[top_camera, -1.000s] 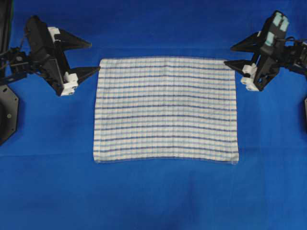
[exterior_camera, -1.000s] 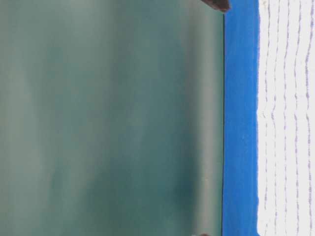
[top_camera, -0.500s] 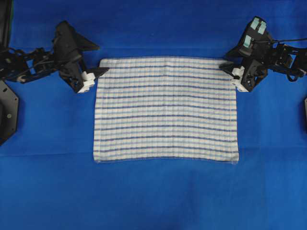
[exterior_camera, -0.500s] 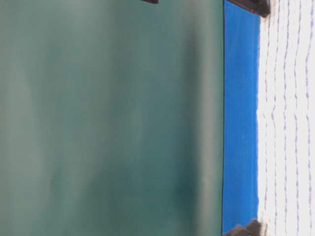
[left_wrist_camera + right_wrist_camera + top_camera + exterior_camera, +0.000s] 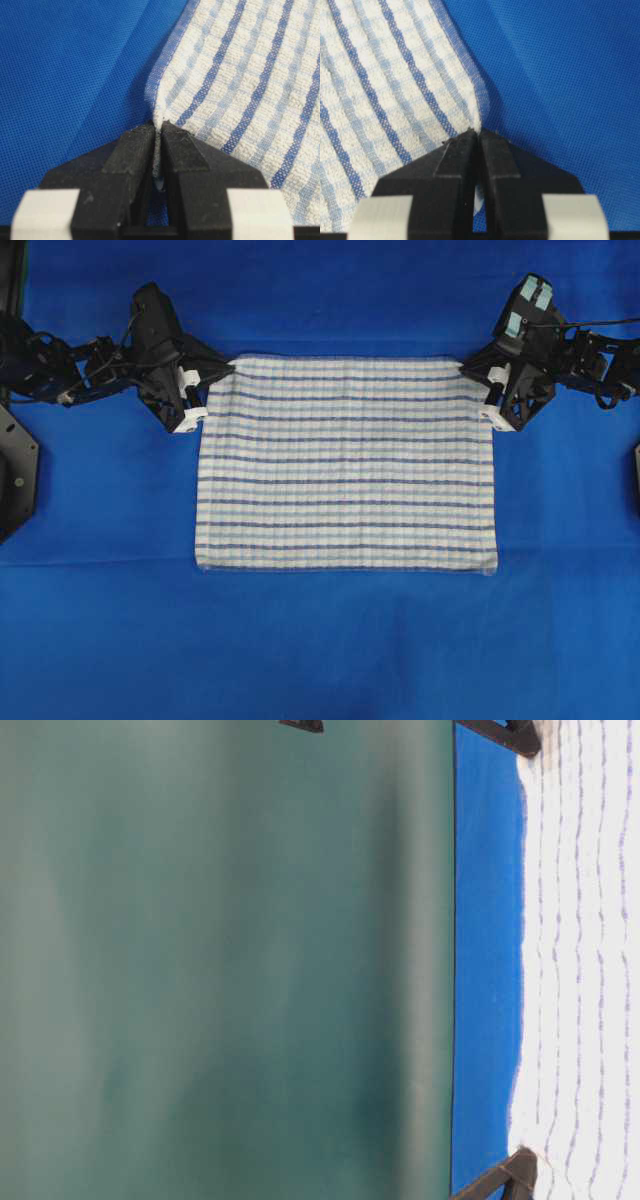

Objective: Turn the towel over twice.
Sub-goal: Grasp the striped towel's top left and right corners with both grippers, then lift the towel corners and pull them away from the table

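The towel [image 5: 346,466] lay flat on the blue table cover [image 5: 320,650], stretching sideways between the left gripper [image 5: 222,373] and right gripper [image 5: 471,369], each pinched tight on a far corner.

towel [image 5: 250,75]: nubbly woven cloth | table cover [image 5: 65,65]: fine-mesh matt fabric

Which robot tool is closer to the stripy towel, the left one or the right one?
Neither, it's a tie. The left tool is pinched shut on one far corner of the towel, and the right tool is pinched shut on the other far corner.
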Robot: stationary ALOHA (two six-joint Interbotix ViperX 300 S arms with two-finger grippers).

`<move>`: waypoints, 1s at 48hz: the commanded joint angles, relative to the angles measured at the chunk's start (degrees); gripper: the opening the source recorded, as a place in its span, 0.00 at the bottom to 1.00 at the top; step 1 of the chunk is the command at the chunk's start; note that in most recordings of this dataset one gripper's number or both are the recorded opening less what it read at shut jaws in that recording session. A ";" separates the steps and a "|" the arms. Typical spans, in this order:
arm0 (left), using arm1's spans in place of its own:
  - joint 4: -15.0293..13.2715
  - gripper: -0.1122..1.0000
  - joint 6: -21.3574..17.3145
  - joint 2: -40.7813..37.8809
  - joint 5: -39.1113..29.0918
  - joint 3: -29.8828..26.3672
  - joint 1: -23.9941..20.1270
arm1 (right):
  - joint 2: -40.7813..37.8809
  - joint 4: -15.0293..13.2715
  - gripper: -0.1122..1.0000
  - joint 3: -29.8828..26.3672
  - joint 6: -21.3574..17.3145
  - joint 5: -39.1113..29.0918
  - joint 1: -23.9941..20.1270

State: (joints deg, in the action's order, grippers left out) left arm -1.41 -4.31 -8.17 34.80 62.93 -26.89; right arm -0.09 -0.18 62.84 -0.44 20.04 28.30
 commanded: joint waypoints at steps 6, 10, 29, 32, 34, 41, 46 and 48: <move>-0.26 0.12 -0.09 3.60 -2.64 -0.97 -0.88 | 1.32 0.09 0.12 -1.23 0.00 -0.09 0.88; -0.26 0.12 -0.26 6.24 -4.83 -1.58 -2.02 | 2.37 0.09 0.12 -1.76 0.00 -0.44 2.55; -0.26 0.12 -7.12 19.86 -11.87 -6.15 -8.44 | 10.37 -0.26 0.12 -7.29 4.13 -6.94 11.34; -0.26 0.12 -8.17 21.18 -11.87 -7.21 -9.32 | 11.60 -0.26 0.12 -8.44 5.01 -8.09 12.39; -0.18 0.12 -8.44 22.32 -11.95 -8.09 -10.20 | 12.48 -0.35 0.12 -9.49 5.71 -9.23 13.01; -0.18 0.12 -8.53 24.96 -11.95 -10.55 -12.39 | 15.82 -0.26 0.12 -13.89 8.53 -14.33 14.59; -0.09 0.12 -8.61 26.54 -11.95 -12.13 -13.18 | 17.93 -0.26 0.12 -17.49 10.28 -17.84 14.94; -0.09 0.12 -8.70 26.98 -11.95 -12.66 -13.18 | 18.63 -0.26 0.12 -18.63 10.90 -19.16 14.94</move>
State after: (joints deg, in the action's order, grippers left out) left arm -1.49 -12.83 17.05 22.59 52.29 -39.73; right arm 16.26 -0.44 47.55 9.84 2.72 42.80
